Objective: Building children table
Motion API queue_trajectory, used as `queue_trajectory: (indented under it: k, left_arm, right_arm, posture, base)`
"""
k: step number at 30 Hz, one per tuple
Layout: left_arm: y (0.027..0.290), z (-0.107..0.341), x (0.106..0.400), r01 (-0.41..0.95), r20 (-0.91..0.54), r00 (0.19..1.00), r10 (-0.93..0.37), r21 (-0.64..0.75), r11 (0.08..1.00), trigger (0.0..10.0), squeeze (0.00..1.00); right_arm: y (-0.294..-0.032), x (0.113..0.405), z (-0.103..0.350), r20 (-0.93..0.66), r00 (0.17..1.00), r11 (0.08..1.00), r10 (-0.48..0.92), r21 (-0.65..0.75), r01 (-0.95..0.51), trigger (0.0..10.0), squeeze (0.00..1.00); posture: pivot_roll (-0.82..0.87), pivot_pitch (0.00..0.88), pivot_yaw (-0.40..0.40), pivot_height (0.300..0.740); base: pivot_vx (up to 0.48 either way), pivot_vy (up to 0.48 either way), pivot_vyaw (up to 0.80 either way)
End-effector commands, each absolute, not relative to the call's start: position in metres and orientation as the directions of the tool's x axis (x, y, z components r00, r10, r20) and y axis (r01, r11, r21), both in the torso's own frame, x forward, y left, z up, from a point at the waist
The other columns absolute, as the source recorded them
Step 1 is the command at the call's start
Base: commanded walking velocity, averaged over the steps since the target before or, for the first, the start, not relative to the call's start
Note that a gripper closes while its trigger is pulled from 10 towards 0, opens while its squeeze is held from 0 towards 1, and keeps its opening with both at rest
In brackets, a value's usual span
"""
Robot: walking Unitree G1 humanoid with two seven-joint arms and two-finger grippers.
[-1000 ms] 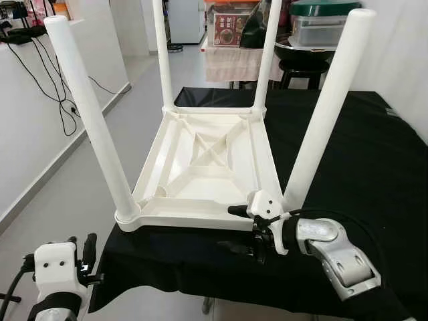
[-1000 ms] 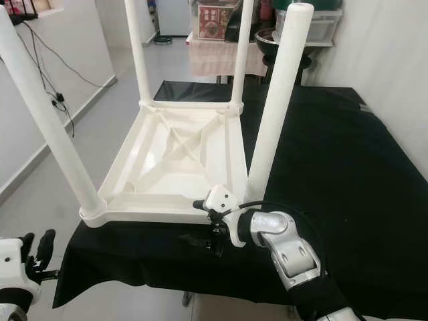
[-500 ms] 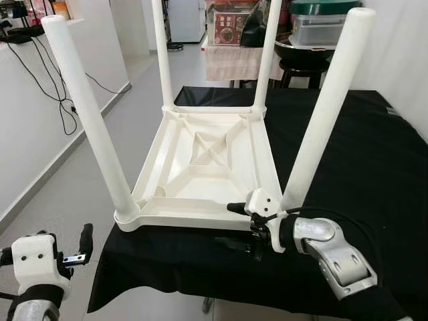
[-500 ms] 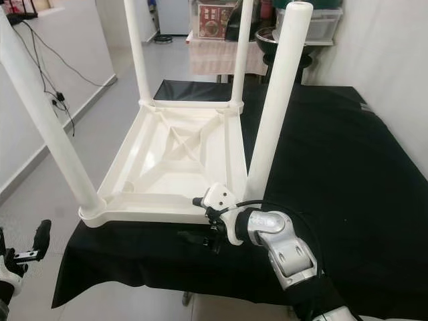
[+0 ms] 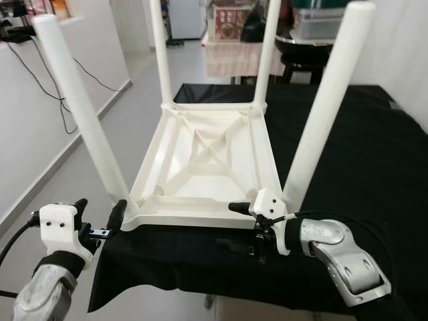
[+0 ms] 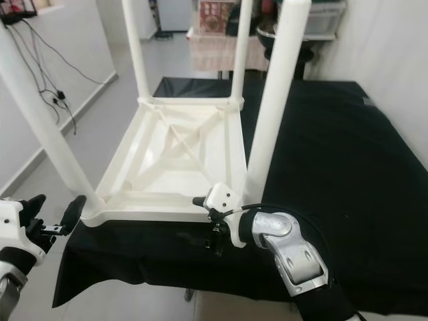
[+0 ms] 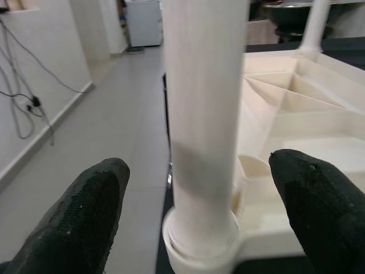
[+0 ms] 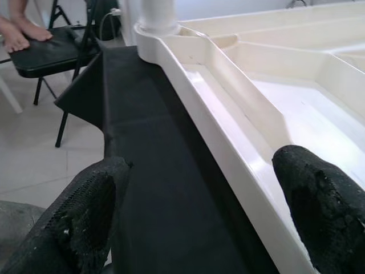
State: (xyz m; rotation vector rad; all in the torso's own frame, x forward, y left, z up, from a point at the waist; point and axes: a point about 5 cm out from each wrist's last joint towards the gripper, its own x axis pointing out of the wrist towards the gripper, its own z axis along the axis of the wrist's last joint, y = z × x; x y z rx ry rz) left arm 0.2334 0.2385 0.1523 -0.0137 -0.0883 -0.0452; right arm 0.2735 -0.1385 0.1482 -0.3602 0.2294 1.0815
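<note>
while upturned, table (image 5: 207, 167) with four legs (image 5: 321, 107)

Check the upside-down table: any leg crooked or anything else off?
Nothing damaged. The near-right leg and near-left leg splay outward, possibly lens effect. The table sits right by the edge of the black-covered surface at its near-left corner, where the left gripper brackets that leg.

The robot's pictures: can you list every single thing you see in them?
Table: one, white, upside down on the black cloth.
Legs: four, white, standing up at its corners.
Black cloth: one, covering the work surface.
Cables: black, along the left wall.
Storage boxes: several, far behind.
Black chair: one, with a person's feet on it.
Left gripper: open around the near left leg.
Right gripper: open, astride the table's near rim.
</note>
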Motion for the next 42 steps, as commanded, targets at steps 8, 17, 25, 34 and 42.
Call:
queue_trajectory:
  k: [8, 17, 25, 34, 42]
  left_arm:
    - [0.252, 0.152, 0.258, 0.110, 0.027, 0.993, -0.112, 0.043, 0.993, 10.0, 1.00]
    - [0.251, 0.143, 0.276, 0.179, -0.014, 0.984, -0.178, 0.041, 0.983, 10.0, 0.00]
    - [0.239, 0.133, 0.288, 0.235, -0.026, 0.972, -0.235, 0.021, 0.972, 10.0, 0.00]
    - [0.242, 0.130, 0.293, 0.237, -0.023, 0.971, -0.236, 0.019, 0.971, 10.0, 0.00]
    - [0.237, 0.129, 0.299, 0.264, -0.008, 0.965, -0.264, 0.025, 0.964, 10.0, 0.00]
  right_arm:
    - [-0.142, 0.264, 0.161, -0.339, 0.456, 0.423, 0.823, -0.170, -0.890, 10.0, 0.00]
    - [-0.148, 0.262, 0.169, -0.308, 0.494, 0.470, 0.813, -0.155, -0.869, 10.0, 0.00]
    - [-0.187, 0.231, 0.198, -0.226, 0.421, 0.426, 0.878, -0.029, -0.904, 10.0, 0.00]
    - [-0.242, 0.208, 0.210, -0.339, 0.433, 0.452, 0.835, -0.024, -0.891, 10.0, 0.00]
    - [-0.274, 0.255, 0.267, -0.064, 0.777, 0.748, 0.626, -0.232, -0.622, 10.0, 0.00]
  posture:
    - [-0.10, 0.141, 0.050, 0.740]
    - [-0.12, 0.149, 0.053, 0.740]
    - [-0.16, 0.154, 0.063, 0.740]
    - [-0.19, 0.145, 0.081, 0.740]
    - [-0.19, 0.113, 0.085, 0.740]
  base:
    - [0.000, 0.000, 0.00]
    - [0.000, 0.000, 0.00]
    - [0.000, 0.000, 0.00]
    - [0.000, 0.000, 0.00]
    - [0.000, 0.000, 0.00]
